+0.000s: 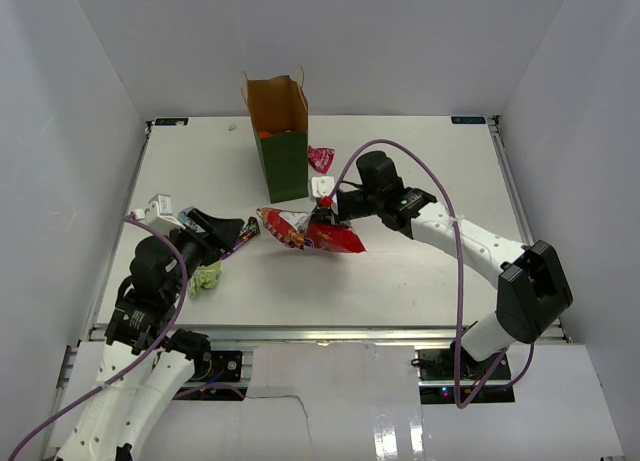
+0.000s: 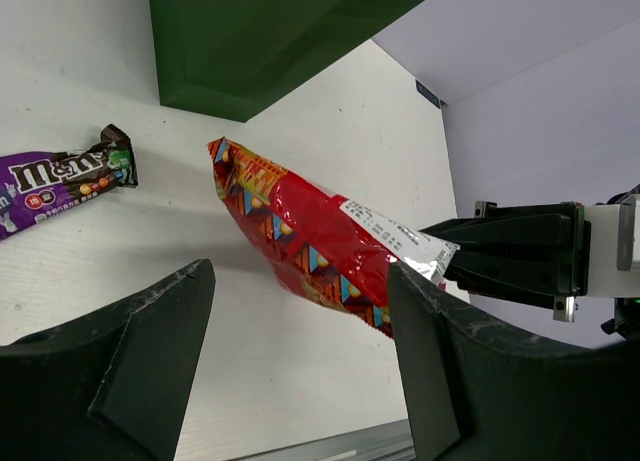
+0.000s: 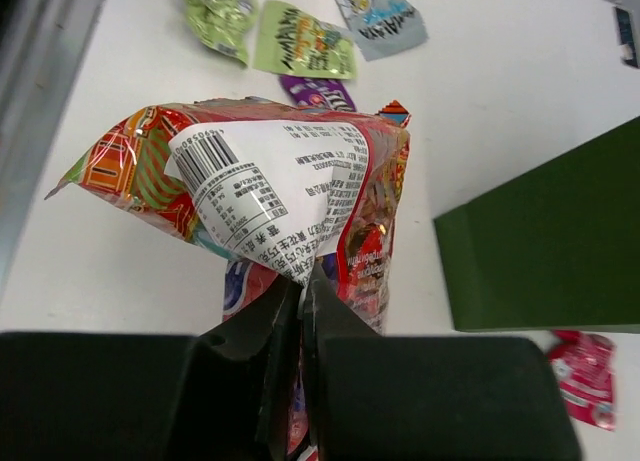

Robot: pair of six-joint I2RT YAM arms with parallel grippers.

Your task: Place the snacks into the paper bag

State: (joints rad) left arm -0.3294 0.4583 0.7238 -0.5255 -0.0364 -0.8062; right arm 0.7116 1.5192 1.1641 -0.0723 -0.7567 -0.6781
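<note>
The dark green paper bag [image 1: 284, 161] stands upright at the back of the table, its brown inside open to the top. My right gripper [image 3: 301, 273] is shut on the edge of a red crinkly snack bag [image 3: 262, 181] and holds it well above the table, in front of the paper bag [image 3: 545, 241]. My left gripper [image 2: 302, 269] stands open, its fingers empty, facing the held red bag [image 2: 300, 231]. A purple bar [image 2: 58, 178] lies on the table to its left.
A pink packet [image 1: 320, 159] lies right of the paper bag. Light green packets [image 3: 300, 41] and a pale blue packet [image 3: 380, 16] lie near the left arm, one green packet [image 1: 207, 276] by its wrist. White walls close in the table on three sides.
</note>
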